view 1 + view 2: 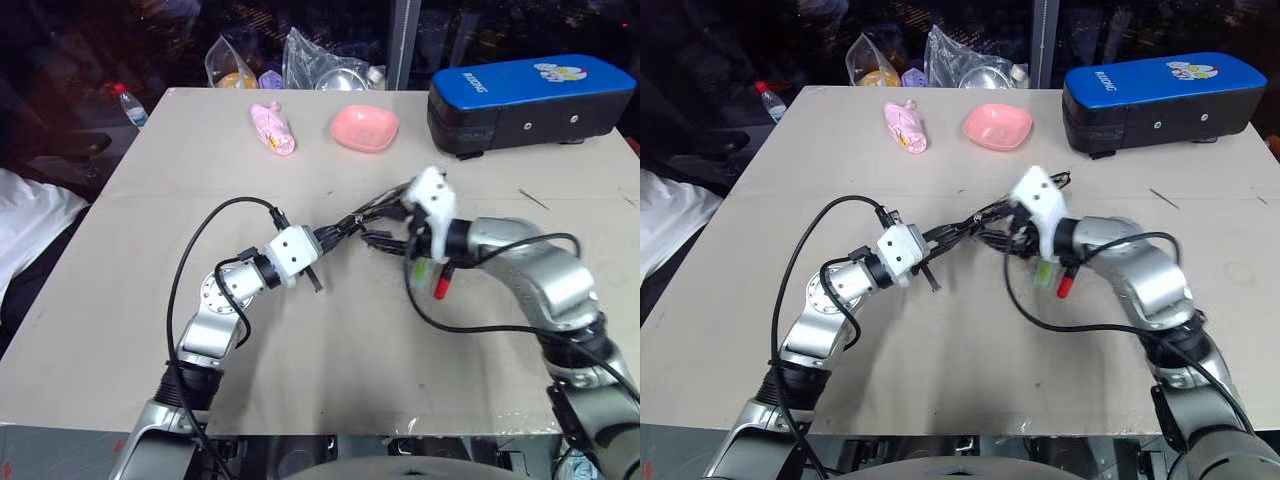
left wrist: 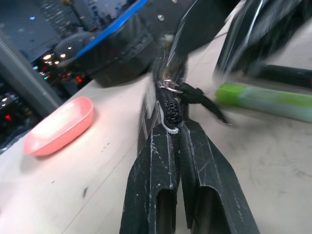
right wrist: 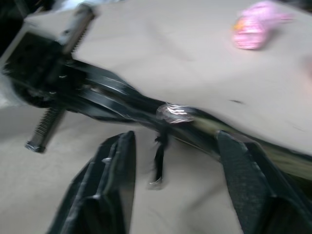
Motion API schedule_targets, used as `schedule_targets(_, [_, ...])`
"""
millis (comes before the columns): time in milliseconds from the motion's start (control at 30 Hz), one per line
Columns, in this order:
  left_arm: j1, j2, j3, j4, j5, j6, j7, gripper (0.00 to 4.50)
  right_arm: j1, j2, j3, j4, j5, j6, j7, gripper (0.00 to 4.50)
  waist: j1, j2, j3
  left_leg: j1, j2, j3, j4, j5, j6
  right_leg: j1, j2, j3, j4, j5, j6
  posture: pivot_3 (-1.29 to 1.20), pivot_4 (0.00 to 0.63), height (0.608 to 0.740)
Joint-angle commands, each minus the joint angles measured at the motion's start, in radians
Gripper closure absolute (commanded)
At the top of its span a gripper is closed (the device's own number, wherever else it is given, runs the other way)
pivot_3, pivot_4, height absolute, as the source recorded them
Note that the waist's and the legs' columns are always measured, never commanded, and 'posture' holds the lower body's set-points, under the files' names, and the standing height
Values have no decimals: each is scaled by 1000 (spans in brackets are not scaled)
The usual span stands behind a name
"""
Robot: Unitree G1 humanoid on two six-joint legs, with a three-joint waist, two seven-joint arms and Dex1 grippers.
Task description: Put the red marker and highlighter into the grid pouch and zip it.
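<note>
While the left hand [image 2: 170, 146] pinches the grid pouch [image 2: 168, 83] shut on its zipper edge above the bench [image 1: 150, 300];
right hand [image 3: 170, 161] half open, empty, by the dangling pull; limp light fabric, I'd take the pull; highlighter [image 1: 421, 271] and red marker [image 1: 441, 287] lie on the bench outside it.

**Both arms meet at mid-table**

Your left gripper [image 2: 178, 146] reaches forward and to the right, roughly level, its fingers [image 2: 204, 161] pressed tight together. Your right gripper [image 3: 170, 161] angles in from the other side, pointing slightly downward and to the left, jaws standing apart. Both elbows are bent and the two wrists sit close together.
</note>
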Motion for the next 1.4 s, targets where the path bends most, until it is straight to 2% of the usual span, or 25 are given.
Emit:
schedule_targets(33, [-9,-3,19,-40,-7,10,19,4500,107,-14,-99,-142,29,21,-65,2155,0,0,0,0,0,0,0,0,0,0,0,0,0,0,0,0,150,737])
schedule_targets(200, [-15,-13,21,-62,-14,40,33,4500,322,51,-180,-228,-58,29,-284,2155,-9,0,0,1,0,0,0,0,0,0,1,0,2,0,0,0,150,737])
schedule_targets(333, [-24,-17,26,-78,-21,72,43,4500,473,121,-175,-266,-130,8,-415,2155,-7,0,0,1,0,-1,0,1,-1,0,1,0,2,0,0,0,150,737])
schedule_targets(433, [-31,-17,30,-84,-24,90,48,4500,526,202,-167,-264,-157,18,-505,2155,-14,0,0,2,0,-1,0,1,-2,0,1,1,3,0,0,0,150,737])
schedule_targets(667, [-44,-18,21,-87,-21,101,48,4500,496,372,-191,-236,-121,80,-612,2155,-13,0,0,2,0,-2,0,2,-3,0,2,1,4,0,0,0,150,737])
schedule_targets(767, [-47,-19,21,-87,-20,103,50,4500,470,409,-206,-240,-111,107,-628,2155,-13,0,0,2,0,-2,0,2,-3,0,2,1,4,0,0,0,150,737])
schedule_targets(1000, [-39,-19,21,-91,-14,104,57,4500,418,402,-219,-245,-106,124,-634,2155,-13,0,0,1,0,-2,0,2,-3,0,2,1,4,0,0,0,150,737])
schedule_targets(1200, [-34,-27,12,-93,-9,102,63,4500,409,408,-179,-208,-107,145,-635,2155,-13,0,0,2,0,-2,-1,2,-3,0,2,0,4,0,0,0,150,737])
schedule_targets(1400, [-38,-30,13,-81,-3,91,64,4500,404,380,-155,-156,-171,196,-692,2155,-13,-1,-1,2,0,-2,0,2,-3,0,2,0,4,0,0,0,150,737])
